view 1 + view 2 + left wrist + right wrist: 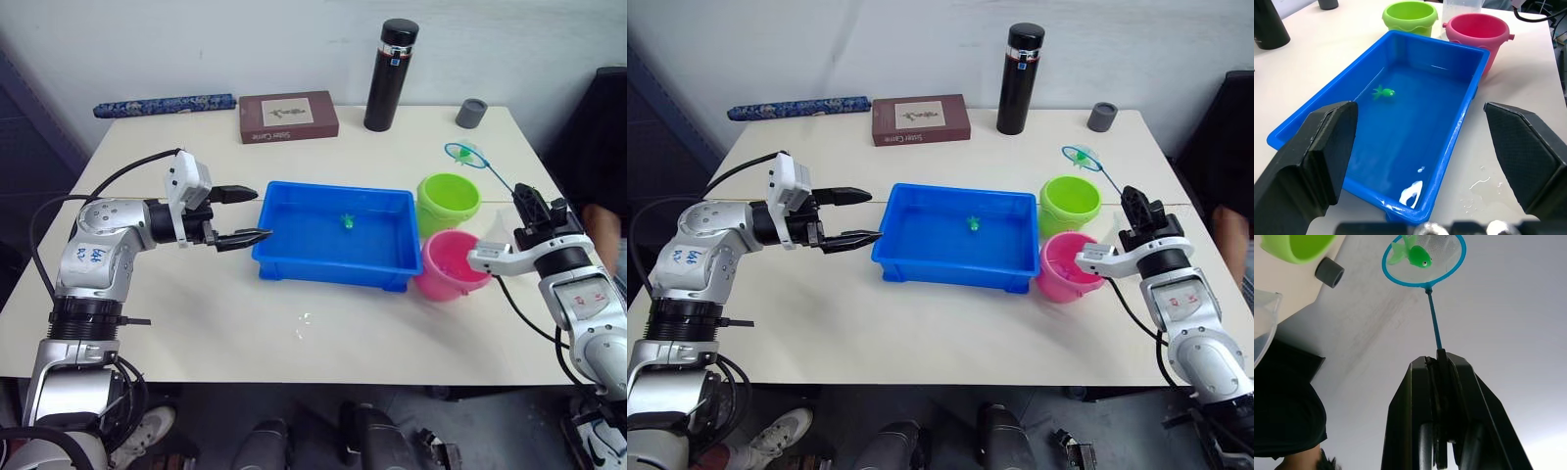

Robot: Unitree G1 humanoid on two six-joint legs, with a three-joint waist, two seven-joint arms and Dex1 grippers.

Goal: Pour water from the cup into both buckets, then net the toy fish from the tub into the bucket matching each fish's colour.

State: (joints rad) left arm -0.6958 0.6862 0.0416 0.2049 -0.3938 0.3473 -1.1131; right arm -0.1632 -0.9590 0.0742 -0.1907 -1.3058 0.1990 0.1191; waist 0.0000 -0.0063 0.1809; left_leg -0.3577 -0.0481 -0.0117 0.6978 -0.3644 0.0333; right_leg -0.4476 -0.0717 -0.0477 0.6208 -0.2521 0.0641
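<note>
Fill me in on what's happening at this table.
The right gripper is shut on the handle of the net, which carries a green fish raised above and just behind the green bucket. The pink bucket stands beside it, against the blue tub, where one more green fish floats. The left gripper hangs open at the tub's other end.

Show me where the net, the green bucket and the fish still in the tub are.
net (1424, 260), right wrist view, on the mesh inside the hoop.
green bucket (448, 201), left eye view, on its inner wall.
fish in the tub (1384, 92), left wrist view, on its body.
</note>
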